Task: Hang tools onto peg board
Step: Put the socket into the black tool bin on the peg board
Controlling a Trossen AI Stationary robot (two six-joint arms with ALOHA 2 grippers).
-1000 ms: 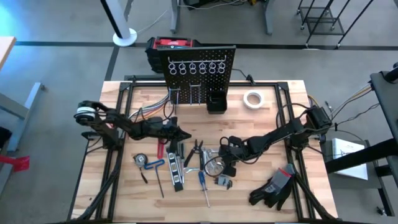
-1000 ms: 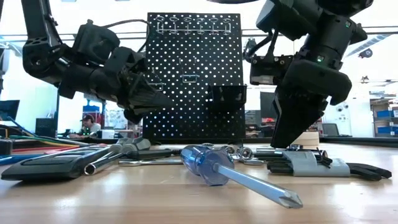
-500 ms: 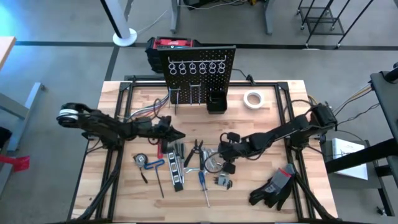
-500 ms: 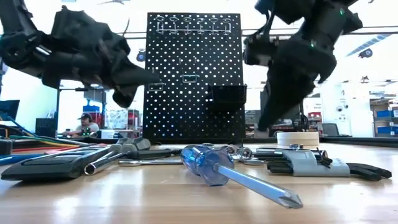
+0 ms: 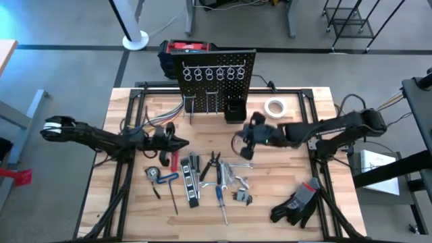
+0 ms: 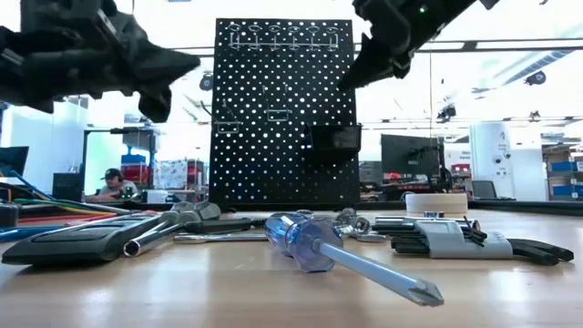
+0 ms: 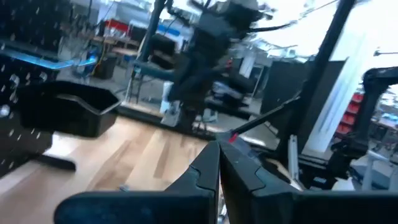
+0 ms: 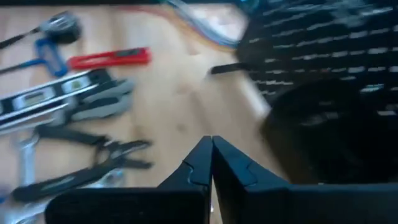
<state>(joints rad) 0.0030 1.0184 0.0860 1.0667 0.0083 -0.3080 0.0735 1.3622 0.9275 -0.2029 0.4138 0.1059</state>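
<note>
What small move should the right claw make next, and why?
Probably open the right claw and lower it toward the black-handled pliers. It hangs shut above the wooden table near the upright black perforated peg board, and its wrist view shows no tool between the tips, while the tools lie unhung. The left claw waits shut on the table's left.

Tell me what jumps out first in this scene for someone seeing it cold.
The upright black peg board at the table's far edge, its silver ring hooks all empty. In front of it a jumble of hand tools lies mid-table, a blue-handled screwdriver nearest the low camera. Both arms hover above the table: the left gripper and the right gripper, each shut on nothing.
</note>
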